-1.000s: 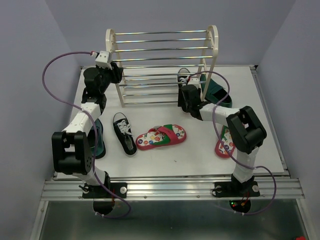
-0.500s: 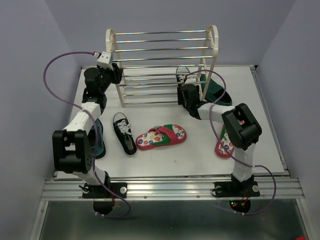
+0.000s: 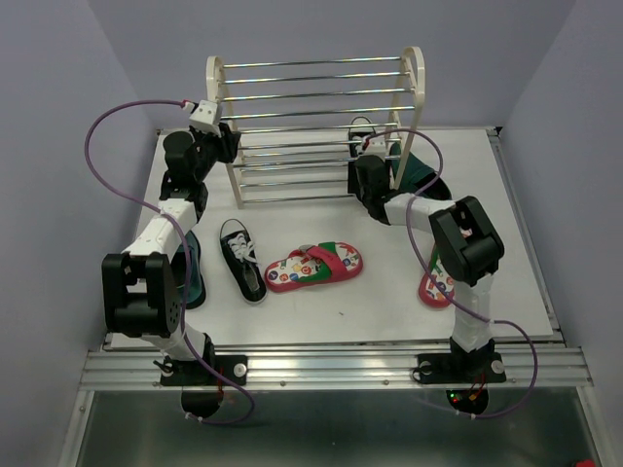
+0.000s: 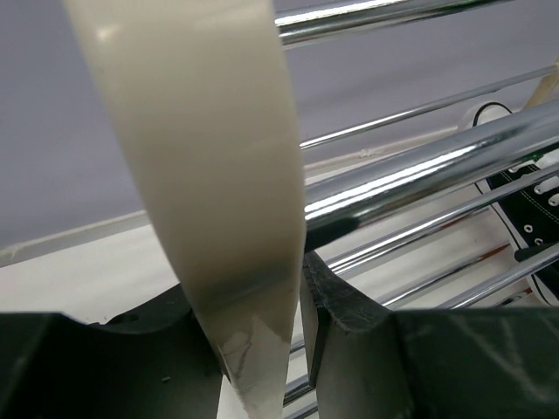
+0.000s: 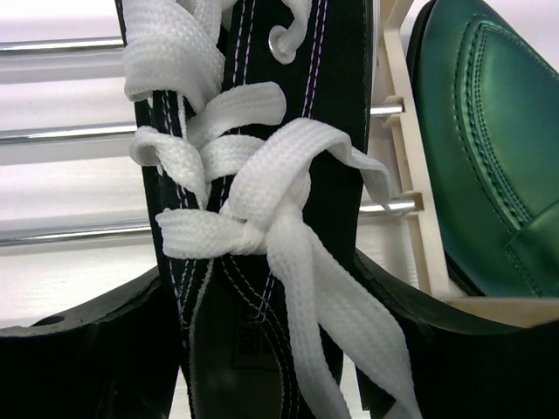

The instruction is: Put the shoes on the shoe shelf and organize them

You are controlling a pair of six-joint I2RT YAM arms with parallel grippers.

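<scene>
as left end effector (image 4: 262,345) clamps the shoe shelf (image 4: 210,157), right end effector (image 5: 262,349) pinches the black sneaker (image 5: 339,105).

Fingers (image 4: 349,349) grip the shoe shelf (image 4: 218,175) side panel, black sneaker (image 4: 534,214) beyond

Cream-white shoe shelf (image 4: 210,175) with silvery rods (image 3: 311,79); black sneaker (image 5: 262,201) laced white; glossy teal-green dress shoe (image 5: 489,157); red-strapped flip-flop (image 3: 313,266), white footbed dotted in many colours; white desk (image 3: 341,311); purple cable (image 3: 87,148).
</scene>
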